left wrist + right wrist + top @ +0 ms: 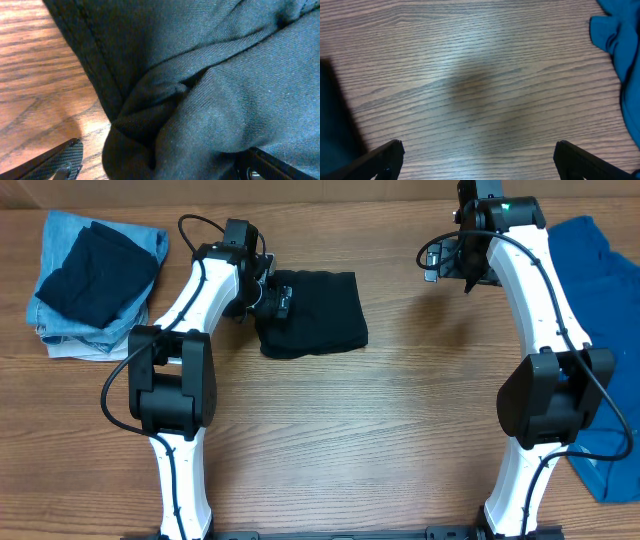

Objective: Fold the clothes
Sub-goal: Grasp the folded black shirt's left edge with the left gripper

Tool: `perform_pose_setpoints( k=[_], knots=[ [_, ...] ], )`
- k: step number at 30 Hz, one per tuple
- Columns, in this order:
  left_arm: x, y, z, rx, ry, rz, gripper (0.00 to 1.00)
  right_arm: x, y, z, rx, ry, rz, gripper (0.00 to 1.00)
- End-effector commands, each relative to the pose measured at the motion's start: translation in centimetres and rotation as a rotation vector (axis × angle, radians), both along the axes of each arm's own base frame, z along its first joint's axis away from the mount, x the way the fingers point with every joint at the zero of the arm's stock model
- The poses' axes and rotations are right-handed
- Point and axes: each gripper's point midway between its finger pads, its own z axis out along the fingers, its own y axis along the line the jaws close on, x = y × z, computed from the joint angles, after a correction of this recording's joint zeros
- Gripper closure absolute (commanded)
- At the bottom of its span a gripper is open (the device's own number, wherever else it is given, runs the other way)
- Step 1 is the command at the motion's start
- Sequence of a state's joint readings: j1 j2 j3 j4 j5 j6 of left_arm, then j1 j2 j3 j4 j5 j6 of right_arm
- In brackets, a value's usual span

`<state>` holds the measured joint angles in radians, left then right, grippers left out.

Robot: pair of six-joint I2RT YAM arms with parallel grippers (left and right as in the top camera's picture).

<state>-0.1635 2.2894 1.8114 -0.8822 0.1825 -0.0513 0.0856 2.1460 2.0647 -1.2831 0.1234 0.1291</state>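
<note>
Black twill garment (318, 312) lies folded, roughly square, on woodgrain table (380, 415).

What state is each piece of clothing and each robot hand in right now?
Black fabric garment: folded into a rough rectangle, left edge bunched.
Dark navy garment: folded, on top of the stack.
Light blue denim garment: folded, at the bottom of the stack.
Bright blue cloth: unfolded, rumpled.
Left hand: open, straddling that bunched edge.
Right hand: open, empty, over the wooden table.
</note>
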Motion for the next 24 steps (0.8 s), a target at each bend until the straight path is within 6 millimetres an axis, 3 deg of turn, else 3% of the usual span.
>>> perform_pose_setpoints(
  k=[1, 10, 17, 21, 24],
  knots=[
    [-0.7, 0.5, -3.3, 0.086, 0.042, -0.052, 0.0, 0.3, -0.3, 2.1, -0.007, -0.053, -0.002, 0.0],
    [-0.8, 0.0, -4.0, 0.064, 0.032, -0.062, 0.0, 0.3, -0.3, 2.1, -0.007, -0.053, -0.001, 0.0],
    [-3.1, -3.7, -4.3, -0.168, 0.107, -0.096, 0.0, 0.2, -0.3, 2.1, -0.007, -0.053, -0.001, 0.0],
    [-4.2, -3.5, -4.3, -0.187, 0.158, -0.085, 0.0, 0.2, -0.3, 2.1, -0.007, -0.053, -0.001, 0.0],
    [-4.3, -3.6, -3.9, -0.25, 0.174, -0.072, 0.07, 0.2, -0.3, 2.1, -0.007, -0.053, -0.001, 0.0]
  ],
)
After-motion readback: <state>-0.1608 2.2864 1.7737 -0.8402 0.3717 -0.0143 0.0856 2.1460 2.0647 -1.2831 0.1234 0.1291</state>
